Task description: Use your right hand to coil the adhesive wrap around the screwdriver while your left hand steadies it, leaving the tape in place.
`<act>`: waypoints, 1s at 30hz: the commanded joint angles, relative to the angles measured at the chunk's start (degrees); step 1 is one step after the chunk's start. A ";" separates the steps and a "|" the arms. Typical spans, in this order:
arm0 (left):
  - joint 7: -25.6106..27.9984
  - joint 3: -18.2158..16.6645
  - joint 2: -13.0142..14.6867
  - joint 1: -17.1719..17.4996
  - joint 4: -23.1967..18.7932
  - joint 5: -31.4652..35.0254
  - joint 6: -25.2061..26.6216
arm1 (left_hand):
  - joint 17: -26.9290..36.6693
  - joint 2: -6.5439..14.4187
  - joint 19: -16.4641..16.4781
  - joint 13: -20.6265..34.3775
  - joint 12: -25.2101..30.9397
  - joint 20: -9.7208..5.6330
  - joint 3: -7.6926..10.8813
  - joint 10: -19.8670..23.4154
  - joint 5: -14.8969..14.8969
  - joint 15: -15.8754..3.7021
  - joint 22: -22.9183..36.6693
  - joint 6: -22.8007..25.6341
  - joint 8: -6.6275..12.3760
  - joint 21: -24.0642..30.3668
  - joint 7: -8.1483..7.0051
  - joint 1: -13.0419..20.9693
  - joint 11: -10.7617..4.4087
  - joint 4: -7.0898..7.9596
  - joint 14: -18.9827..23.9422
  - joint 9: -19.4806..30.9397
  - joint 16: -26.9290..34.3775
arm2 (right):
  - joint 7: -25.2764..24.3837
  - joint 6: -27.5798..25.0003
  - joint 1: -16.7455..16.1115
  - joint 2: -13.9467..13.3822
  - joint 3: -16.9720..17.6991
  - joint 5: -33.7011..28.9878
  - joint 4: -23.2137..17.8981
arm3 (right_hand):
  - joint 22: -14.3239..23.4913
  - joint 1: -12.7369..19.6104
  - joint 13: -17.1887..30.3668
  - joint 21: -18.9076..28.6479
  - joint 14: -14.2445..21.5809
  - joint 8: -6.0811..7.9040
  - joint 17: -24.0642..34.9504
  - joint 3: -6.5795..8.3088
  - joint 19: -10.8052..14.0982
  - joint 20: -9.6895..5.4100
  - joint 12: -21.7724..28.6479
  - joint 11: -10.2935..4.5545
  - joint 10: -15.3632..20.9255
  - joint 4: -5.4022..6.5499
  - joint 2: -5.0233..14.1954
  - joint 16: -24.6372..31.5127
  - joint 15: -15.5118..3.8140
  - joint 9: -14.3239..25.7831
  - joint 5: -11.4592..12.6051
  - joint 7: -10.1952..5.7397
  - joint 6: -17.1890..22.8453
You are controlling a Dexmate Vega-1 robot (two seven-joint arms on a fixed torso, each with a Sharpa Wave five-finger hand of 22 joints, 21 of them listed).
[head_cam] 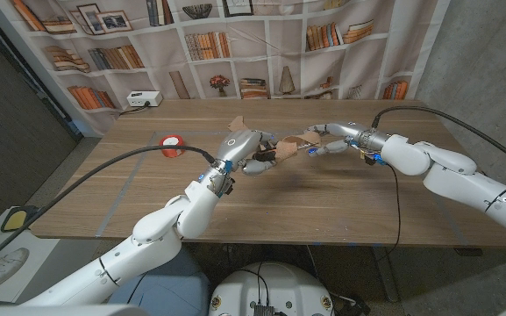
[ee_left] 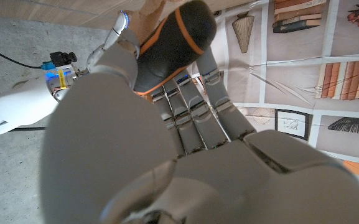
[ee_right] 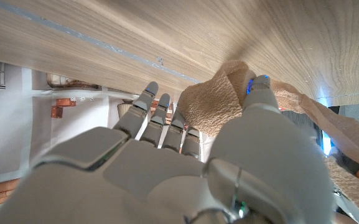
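My left hand [head_cam: 245, 149] hangs over the middle of the table and grips the screwdriver [ee_left: 173, 43] by its black handle with an orange band. The left hand [ee_left: 185, 155] has its fingers curled round that handle. Tan adhesive wrap [head_cam: 286, 151] stretches from the screwdriver to my right hand [head_cam: 330, 140], which is a short way to the right. In the right wrist view the right hand [ee_right: 185, 168] holds the bunched wrap [ee_right: 210, 102], with the thumb pressed on it. A loose flap of wrap [head_cam: 237, 123] sticks up behind the left hand. The screwdriver's shaft runs from the wrap toward my right hand.
A red tape roll [head_cam: 174, 145] lies on the table [head_cam: 323, 202] left of my left hand. A white box [head_cam: 143, 99] with a cable sits at the back left edge. Black cables trail along both arms. A bookshelf backdrop stands behind the table.
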 commanded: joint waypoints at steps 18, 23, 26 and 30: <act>1.55 -2.80 -1.13 1.72 -1.12 -2.20 0.48 | 0.09 12.40 0.20 0.27 -0.15 -0.39 1.31 0.39 0.46 -0.39 0.22 1.36 0.19 1.06 0.67 11.71 -0.11 0.91 1.18 1.29 0.47 | -3.55 0.23 -9.82 -4.40 4.11 2.58 -5.45 | 0.20 0.28 0.39 -0.02 0.51 0.12 -0.07 -0.27 -0.36 0.17 0.49 -0.15 0.50 -0.20 1.90 -0.48 -8.81 0.38 0.30 -0.37 0.80; 1.98 -3.18 -1.31 1.99 -1.29 -1.75 1.77 | 0.04 12.35 0.20 0.24 -0.17 -0.41 1.35 0.40 0.47 -0.44 0.22 1.33 0.12 1.19 0.74 11.74 -0.14 0.86 1.15 1.29 0.38 | -3.39 0.90 -10.17 -4.55 4.20 2.54 -5.74 | 0.20 0.27 0.43 -0.07 0.39 0.03 -0.07 -0.27 -0.52 0.23 0.45 -0.21 0.37 -0.19 1.99 -0.58 -8.82 0.40 0.29 -0.53 0.60; 2.19 -3.39 -1.41 2.23 -1.57 -1.66 2.49 | 0.02 12.36 0.18 0.28 -0.14 -0.41 1.37 0.45 0.48 -0.42 0.21 1.29 0.10 1.27 0.79 11.72 -0.16 0.88 1.20 1.32 0.38 | -3.51 1.27 -10.73 -4.59 4.45 3.06 -5.77 | 0.20 0.28 0.45 -0.06 0.34 0.05 -0.07 -0.27 -0.53 0.29 0.46 -0.26 0.37 -0.19 2.04 -0.63 -8.78 0.41 0.28 -0.50 0.69; 2.02 -3.36 -1.42 1.74 -1.27 -1.53 2.96 | 0.02 12.34 0.14 0.29 -0.14 -0.42 1.38 0.43 0.47 -0.40 0.20 1.27 0.05 1.34 0.79 11.72 -0.10 0.87 1.21 1.33 0.36 | -3.96 1.17 -11.92 -5.15 5.01 3.04 -6.51 | 0.19 0.28 0.47 -0.04 0.26 0.05 -0.09 -0.30 -0.54 0.30 0.48 -0.09 0.44 -0.22 2.03 -0.74 -8.72 0.43 0.26 -0.45 0.74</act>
